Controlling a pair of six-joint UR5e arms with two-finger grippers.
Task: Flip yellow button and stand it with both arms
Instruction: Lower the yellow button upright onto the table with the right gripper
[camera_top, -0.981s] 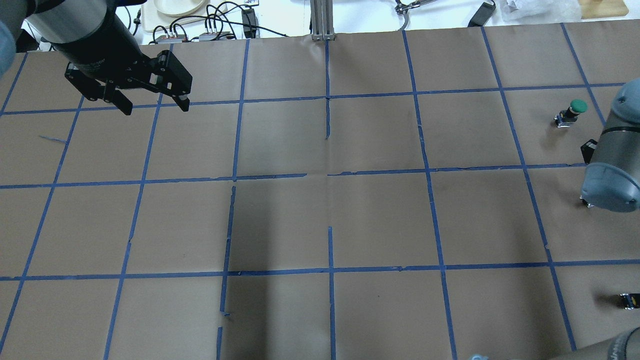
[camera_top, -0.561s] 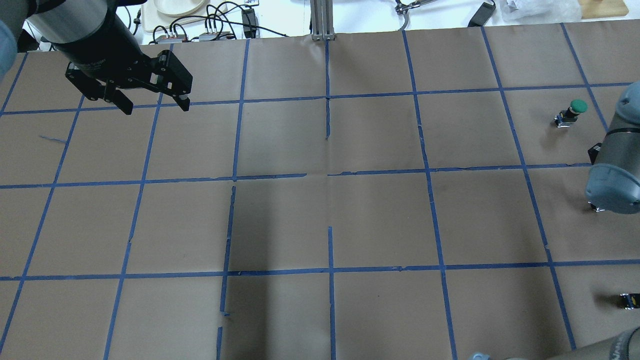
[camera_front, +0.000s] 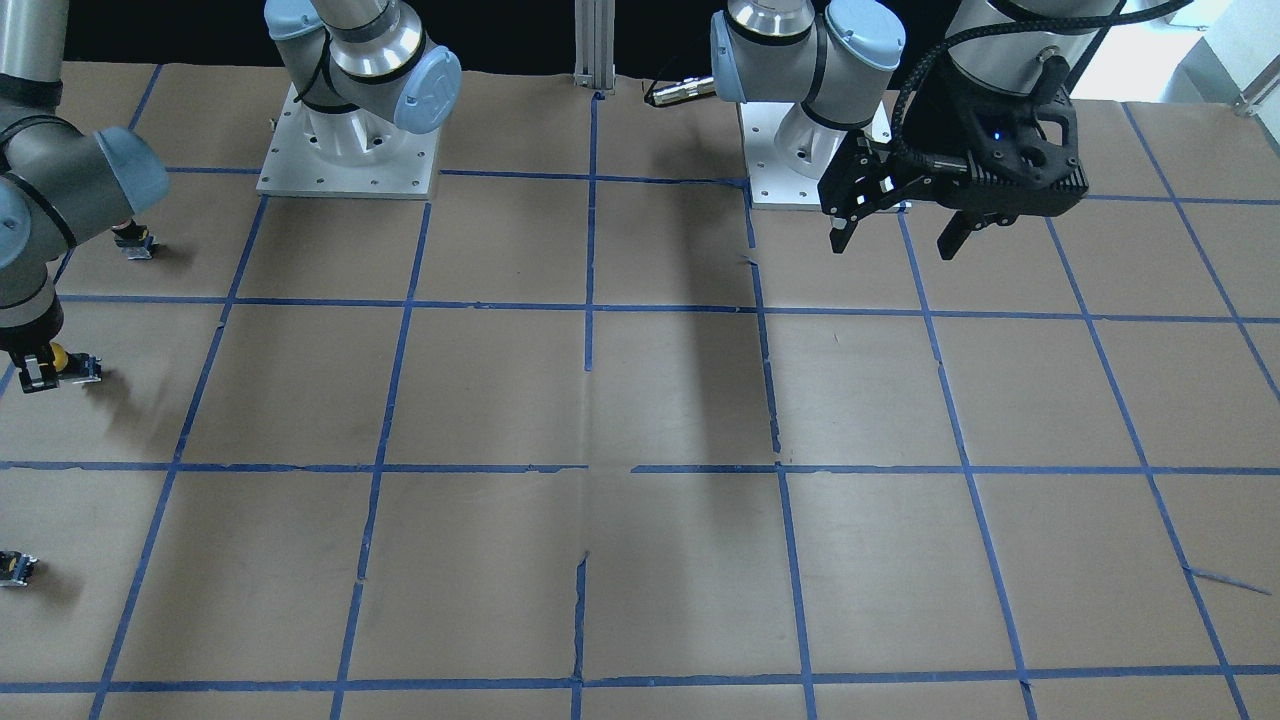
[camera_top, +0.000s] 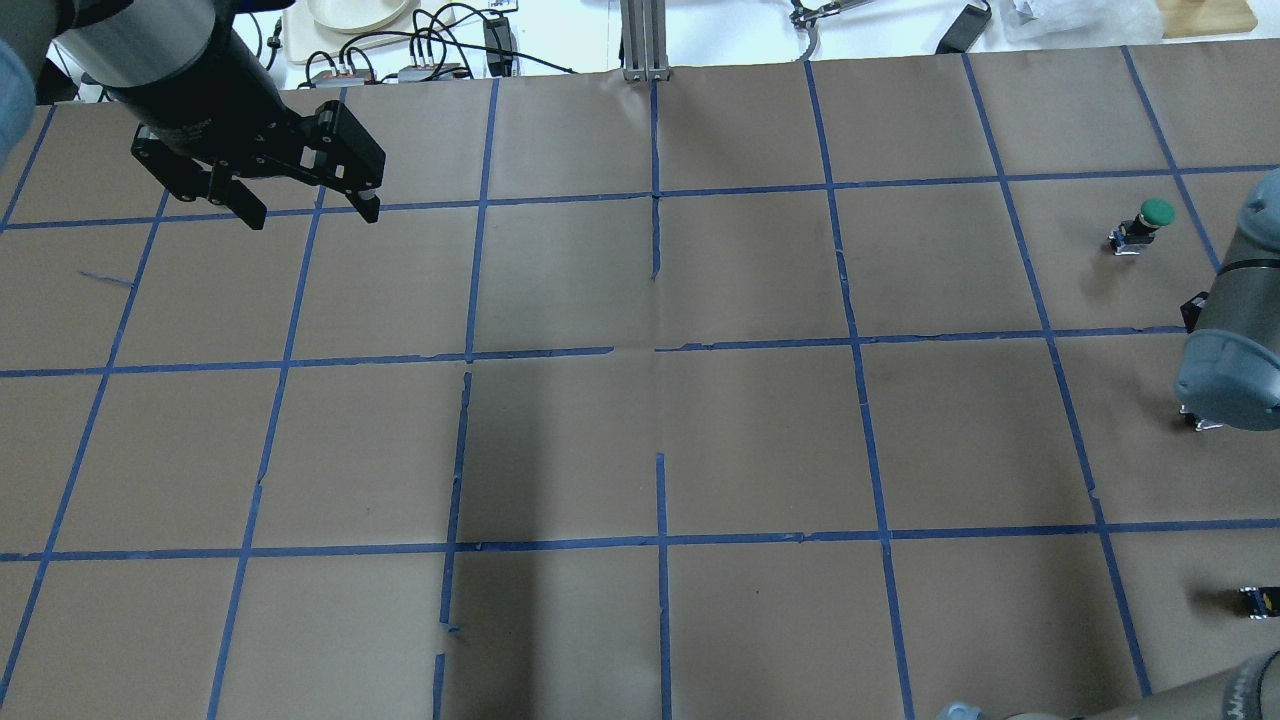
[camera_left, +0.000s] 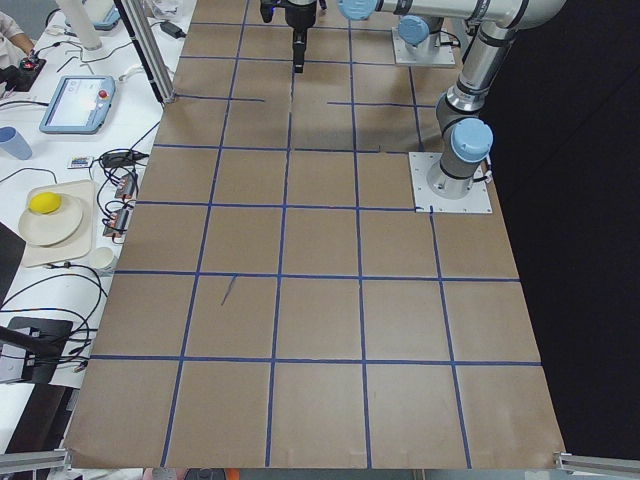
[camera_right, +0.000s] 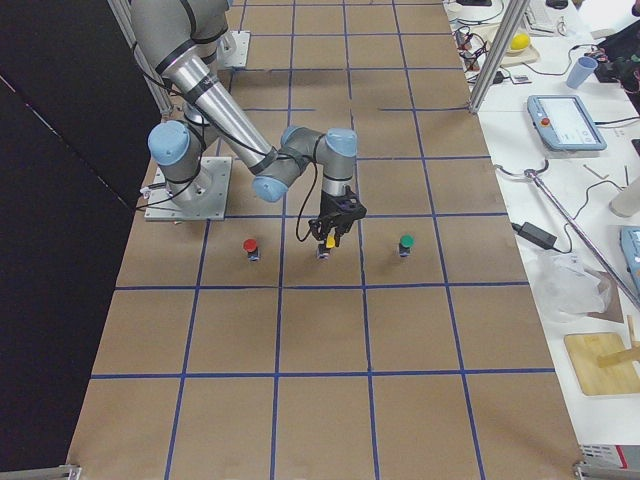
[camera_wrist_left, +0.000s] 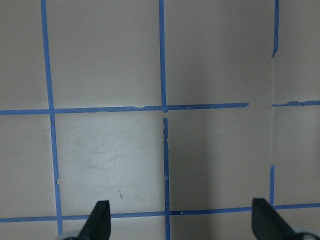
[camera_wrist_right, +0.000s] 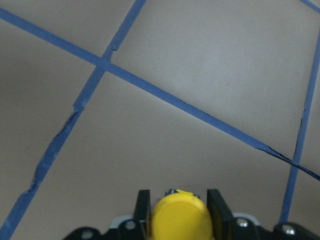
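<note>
Yellow button (camera_wrist_right: 178, 217) sits clamped in your right gripper (camera_wrist_right: 178, 200); left gripper (camera_top: 312, 213) hangs spread, well apart. Place step. Next, probably: open, let the button go.

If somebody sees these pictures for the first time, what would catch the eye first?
The yellow button, bright between the fingers of the right gripper at the robot's far right. Then the left gripper, open, hovering far off over the blue-taped paper. A green button and a red button stand on either side of the yellow one.
</note>
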